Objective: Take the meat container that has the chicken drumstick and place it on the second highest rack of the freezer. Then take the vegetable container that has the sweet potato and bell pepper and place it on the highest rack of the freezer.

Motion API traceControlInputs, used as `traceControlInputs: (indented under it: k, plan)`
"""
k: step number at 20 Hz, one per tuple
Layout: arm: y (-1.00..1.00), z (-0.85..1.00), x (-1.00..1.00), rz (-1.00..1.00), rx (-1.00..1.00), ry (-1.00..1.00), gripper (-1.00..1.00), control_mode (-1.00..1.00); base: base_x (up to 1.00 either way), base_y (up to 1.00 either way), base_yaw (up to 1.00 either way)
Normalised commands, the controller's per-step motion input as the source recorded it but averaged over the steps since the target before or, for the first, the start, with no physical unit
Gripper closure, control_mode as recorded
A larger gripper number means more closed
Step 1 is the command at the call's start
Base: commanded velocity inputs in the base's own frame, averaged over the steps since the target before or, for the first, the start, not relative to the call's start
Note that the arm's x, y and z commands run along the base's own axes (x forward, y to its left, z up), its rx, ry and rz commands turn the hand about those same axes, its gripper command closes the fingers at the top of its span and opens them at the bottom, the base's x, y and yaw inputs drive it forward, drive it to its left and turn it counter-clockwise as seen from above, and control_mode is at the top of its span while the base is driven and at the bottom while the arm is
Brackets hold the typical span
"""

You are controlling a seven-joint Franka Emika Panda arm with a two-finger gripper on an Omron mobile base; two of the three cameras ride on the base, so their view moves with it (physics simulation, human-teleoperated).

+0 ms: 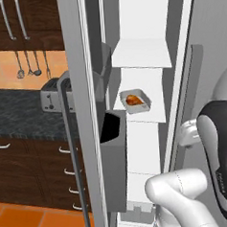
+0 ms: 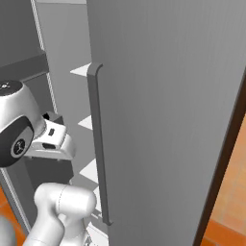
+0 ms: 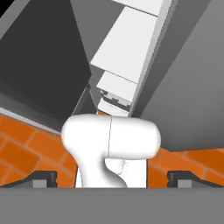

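The freezer [image 1: 180,82] stands open, showing its white interior. A white meat container [image 1: 135,101] with the orange-brown chicken drumstick [image 1: 133,100] rests on a white shelf [image 1: 149,114]. One shelf higher, a bare white rack [image 1: 142,53] shows. My white hand [image 1: 186,133] hangs to the lower right of the container, apart from it, and it also shows in the right base view [image 2: 53,139]. In the hand view my gripper [image 3: 113,179] is open, its dark fingertips [image 3: 43,178] wide apart with nothing between them. The vegetable container with the sweet potato and bell pepper is out of view.
The freezer door [image 1: 82,113] swings out on the left, with grey door bins [image 1: 113,154] and a long handle [image 1: 71,137]. A closed grey door [image 2: 168,110] with a vertical handle [image 2: 96,144] stands on the right. A toaster [image 1: 52,95] sits on the dark counter [image 1: 19,112]. Orange tiles [image 3: 26,144] cover the floor.
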Motion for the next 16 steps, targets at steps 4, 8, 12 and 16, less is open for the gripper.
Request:
traceControlInputs:
  k: [4, 8, 12, 16]
  plan:
    - [0.31, 0.01, 0.09, 0.00, 0.00, 0.00, -1.00, -1.00, 0.00, 0.00, 0.00]
    - [0.10, 0.00, 0.13, 0.00, 0.00, 0.00, -1.00, -1.00, 0.00, 0.00, 0.00]
    - [0.00, 0.00, 0.17, -0.01, 0.00, 0.00, -1.00, -1.00, 0.00, 0.00, 0.00]
    - [-0.15, 0.00, 0.05, 0.00, 0.00, 0.00, -1.00, -1.00, 0.00, 0.00, 0.00]
